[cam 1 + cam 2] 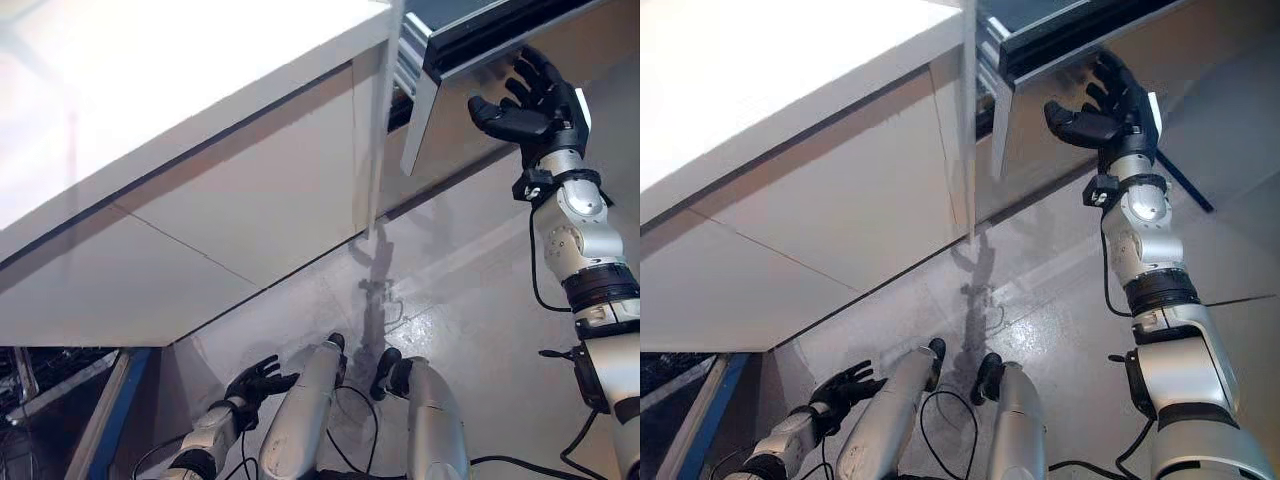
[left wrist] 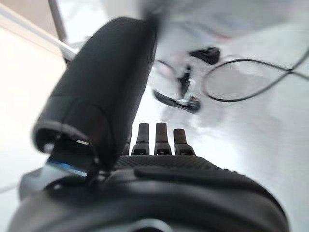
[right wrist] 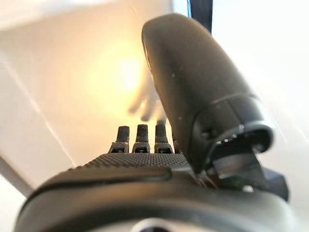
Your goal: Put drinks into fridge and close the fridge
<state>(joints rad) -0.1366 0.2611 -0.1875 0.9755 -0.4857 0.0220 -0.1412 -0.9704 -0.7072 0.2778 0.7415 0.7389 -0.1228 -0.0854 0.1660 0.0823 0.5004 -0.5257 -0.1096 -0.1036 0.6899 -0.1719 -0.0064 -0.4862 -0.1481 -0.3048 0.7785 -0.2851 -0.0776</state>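
The fridge door (image 1: 455, 120) is a grey panel with a dark top edge at the upper right, standing ajar from the white cabinet body (image 1: 250, 200). My right hand (image 1: 530, 110) is raised against the door's outer face with its fingers straight and spread, holding nothing. In the right wrist view my straight fingers (image 3: 141, 137) point at a pale glossy surface close ahead. My left hand (image 1: 258, 380) hangs low at the lower left, open and empty, over the shiny floor; it also shows in the left wrist view (image 2: 159, 164).
A long white counter top (image 1: 150, 90) runs across the upper left. A blue bar (image 1: 110, 420) and a dark wire rack (image 1: 40, 385) stand at the lower left. Grey glossy floor (image 1: 470, 300) lies below the door.
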